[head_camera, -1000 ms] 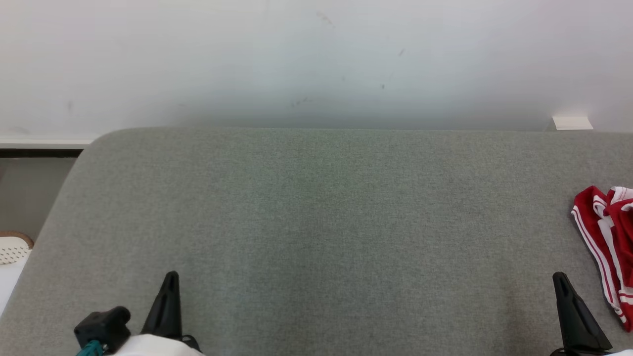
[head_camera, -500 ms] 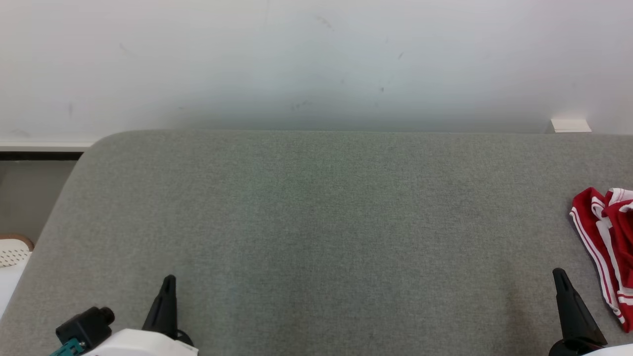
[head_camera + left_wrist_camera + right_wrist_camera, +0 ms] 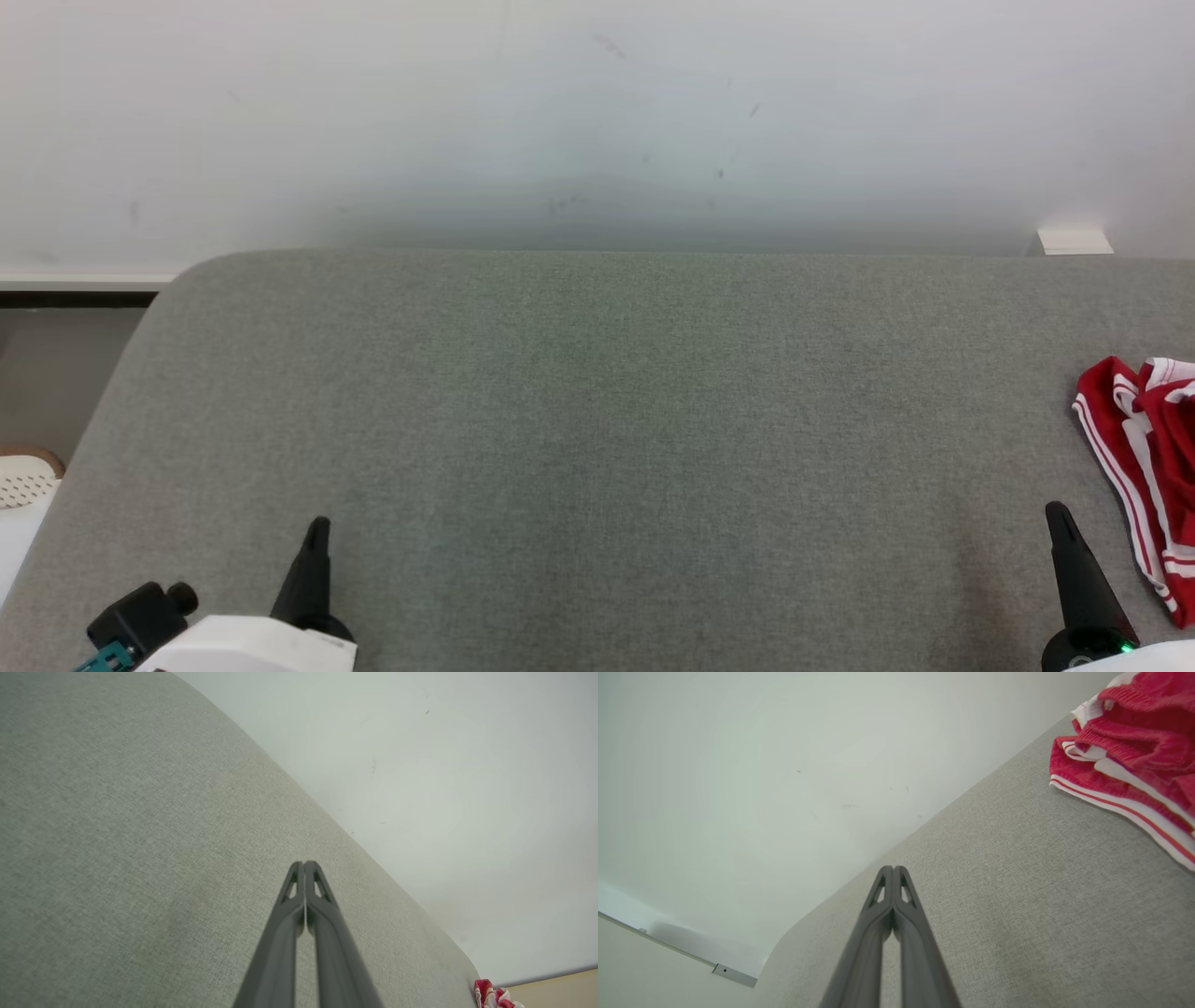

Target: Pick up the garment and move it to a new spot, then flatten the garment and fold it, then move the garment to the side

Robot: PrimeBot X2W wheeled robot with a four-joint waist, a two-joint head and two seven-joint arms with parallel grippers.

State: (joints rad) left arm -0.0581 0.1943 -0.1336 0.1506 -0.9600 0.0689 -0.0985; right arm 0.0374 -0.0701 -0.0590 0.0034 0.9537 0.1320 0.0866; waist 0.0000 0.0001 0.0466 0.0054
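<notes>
**Grey fabric top, red garment at far right, both grippers closed**

Grey fabric surface [image 3: 597, 420] fills most of your head view. It has a rounded corner at the far left and a pale wall [image 3: 597, 121] behind it.

The garment [image 3: 1141, 457] is at the right edge of that view. It is red with white stripes, lies bunched on the fabric, and is partly cut off by the frame. It is not flattened or folded.

Left gripper [image 3: 318, 525] sits low left in the head view, pointing away from the robot and well apart from the garment. In the left wrist view its two dark fingers [image 3: 280, 933] are pressed together at the tips with nothing between them. The garment shows there as a small red-and-white scrap in the bottom right corner, far along the surface.

Right gripper [image 3: 1056, 511] sits low right in the head view, near the garment's left edge but not touching it. In the right wrist view its fingers [image 3: 866, 942] are closed tip to tip and hold nothing. The garment is at the upper right of that view, clear of the fingers, with a ribbed red band on top and white stripes along its lower edge.

Neither gripper touches the fabric.

Also in the head view:
- A small white block [image 3: 1074, 241] sits at the wall by the far right end.
- A white perforated object [image 3: 23, 474] sits off the left edge.
</notes>
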